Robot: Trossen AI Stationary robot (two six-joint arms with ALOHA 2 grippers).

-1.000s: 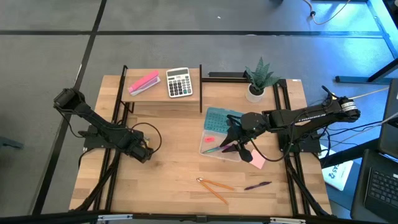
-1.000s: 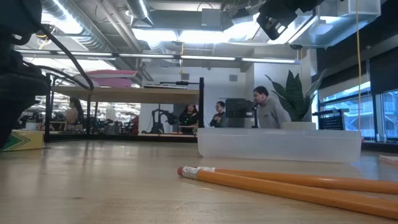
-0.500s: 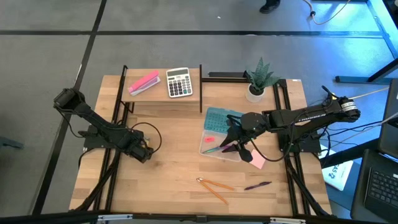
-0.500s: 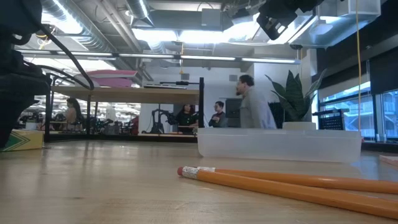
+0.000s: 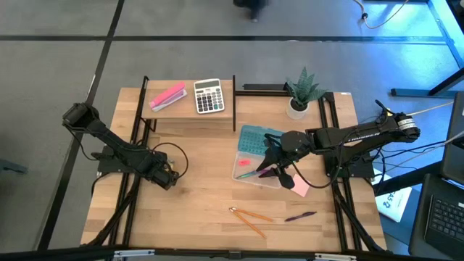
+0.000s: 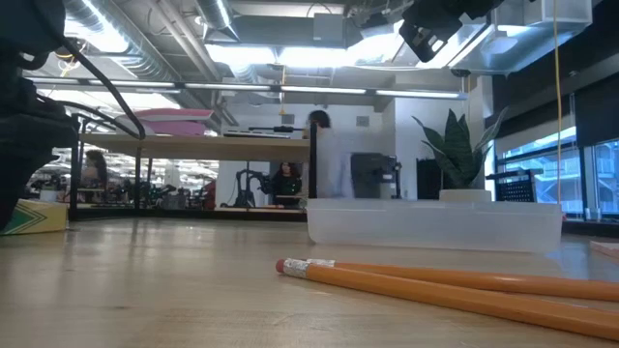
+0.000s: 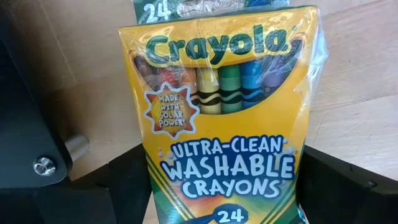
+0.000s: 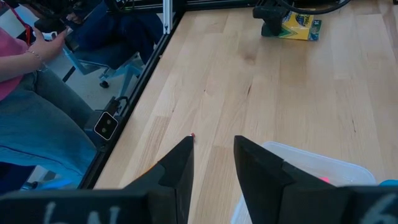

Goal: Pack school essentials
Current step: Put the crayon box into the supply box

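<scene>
- As the left gripper [image 5: 168, 176] sits low over the table's left side, its fingers [image 7: 118, 186] stand spread wide, one on each side of the yellow-green crayon box [image 7: 224, 124]. The box lies flat on the wood between them. Whether the pads press its sides cannot be told.
- From table height, the same crayon box shows as a yellow and green edge on the wood at the far left, under the dark bulk of the arm.
- The right gripper [image 5: 278, 167] hangs above the clear plastic container [image 5: 243, 168] right of the table's centre. Its fingers [image 8: 177, 171] are parted by a narrow gap with nothing between them.
- A teal item [image 5: 254, 138] lies at the container's far end; what it is cannot be made out.
- The square pink notepad [image 5: 299, 187] rests on the table just beside the container, on its near right corner.
- Two orange pencils [image 5: 250, 217] lie crossed near the front edge, outside the container, with the purple pen [image 5: 300, 216] to their right, apart from them.
- A grey calculator [image 5: 209, 96] and a pink block [image 5: 167, 96] sit on the raised shelf at the back left; a potted plant [image 5: 302, 90] stands at the back right.
- A seated person in jeans [image 8: 37, 124] is beside the table's edge.
</scene>
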